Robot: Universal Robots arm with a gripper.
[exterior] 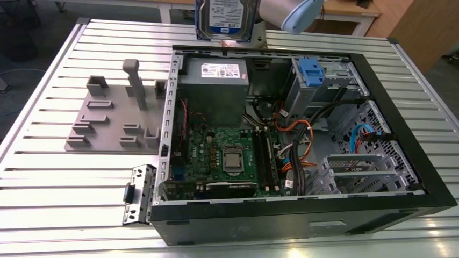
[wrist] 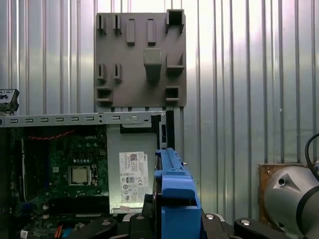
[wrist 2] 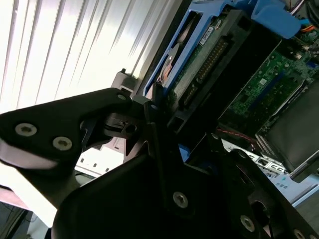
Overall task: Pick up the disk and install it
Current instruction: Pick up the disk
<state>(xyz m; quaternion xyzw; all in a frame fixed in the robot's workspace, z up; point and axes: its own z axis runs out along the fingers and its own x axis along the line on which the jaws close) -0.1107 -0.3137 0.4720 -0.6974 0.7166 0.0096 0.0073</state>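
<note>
upper part of disk (exterior: 225, 20) cut off in the exterior view, arm (exterior: 301, 15) likewise cropped

The computer case (exterior: 287, 226) is overlooked from high in the exterior view; its circuit board (wrist: 65, 164) (wrist 2: 269, 82) is seen past the disk (wrist: 174, 199) (wrist 2: 209, 55) in both wrist views.

My black hand (wrist: 174, 221) carries the silver rectangular disk (exterior: 224, 19), white-and-blue labelled, blue plastic bracket (wrist: 174, 191) around it. Below my hand: green circuit board (exterior: 215, 150), black computer case (exterior: 287, 228), pale ribbed bench (exterior: 64, 183), grey plastic tray (exterior: 107, 131).
</note>
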